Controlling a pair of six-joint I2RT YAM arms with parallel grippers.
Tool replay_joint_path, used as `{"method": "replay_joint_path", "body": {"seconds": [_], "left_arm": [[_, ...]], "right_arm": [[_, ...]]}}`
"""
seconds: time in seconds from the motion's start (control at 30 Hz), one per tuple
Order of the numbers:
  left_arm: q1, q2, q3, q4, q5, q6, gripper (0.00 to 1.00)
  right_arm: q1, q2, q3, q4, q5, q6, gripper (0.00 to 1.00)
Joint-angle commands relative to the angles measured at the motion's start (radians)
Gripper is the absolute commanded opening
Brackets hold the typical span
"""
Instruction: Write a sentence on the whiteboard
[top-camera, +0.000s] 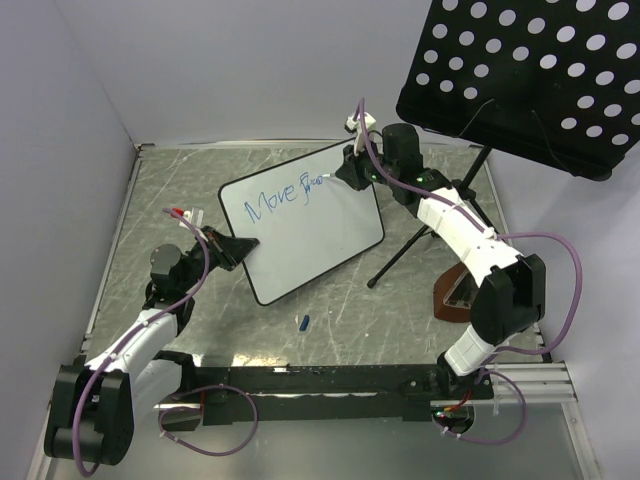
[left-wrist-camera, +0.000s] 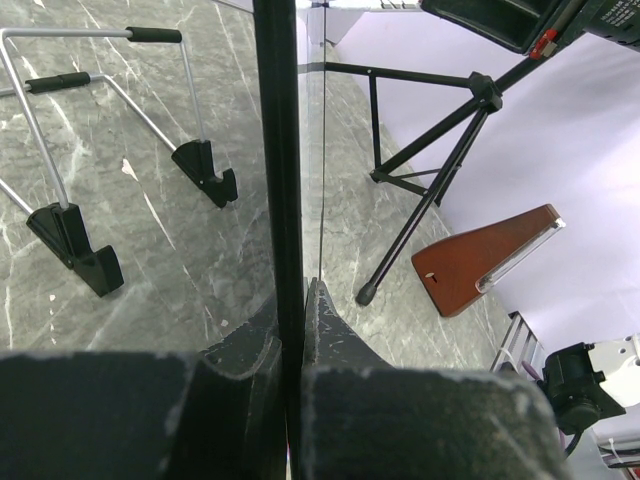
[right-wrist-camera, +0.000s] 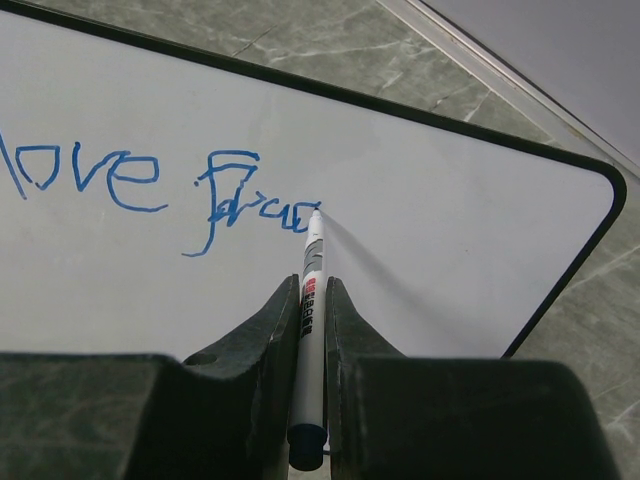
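The whiteboard (top-camera: 310, 235) is held tilted above the marble table, white with a thin black rim. Blue writing (top-camera: 285, 194) runs along its far edge: "Move" and a second, partly formed word (right-wrist-camera: 250, 205). My right gripper (right-wrist-camera: 312, 285) is shut on a white marker (right-wrist-camera: 308, 330); the marker's tip touches the board at the end of the second word. My left gripper (left-wrist-camera: 296, 300) is shut on the whiteboard's black rim (left-wrist-camera: 280, 150), seen edge-on; in the top view it (top-camera: 240, 250) pinches the board's near left edge.
A black perforated music stand (top-camera: 520, 70) overhangs the back right, its tripod legs (top-camera: 410, 250) beside the board. A brown wooden metronome (top-camera: 455, 295) stands by the right arm. A small blue marker cap (top-camera: 303, 322) lies near the front edge. A wire easel (left-wrist-camera: 110, 150) shows under the board.
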Motion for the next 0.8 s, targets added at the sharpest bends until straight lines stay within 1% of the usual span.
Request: {"method": "replay_joint_path", "body": {"seconds": [0.0,0.37,0.77], "left_arm": [[-0.007,-0.005,0.014,-0.021,0.038,0.115,0.01],[-0.006,-0.005,0.016,-0.02,0.036,0.115,0.01],[-0.006,-0.002,0.013,-0.018,0.031,0.116,0.01]], "right_arm": [[-0.006,0.016,0.044,0.012,0.009,0.004,0.0],[-0.006,0.016,0.021,-0.005,-0.011,-0.007,0.0],[-0.014,-0.029,-0.052,-0.01,-0.011,-0.03,0.0]]}}
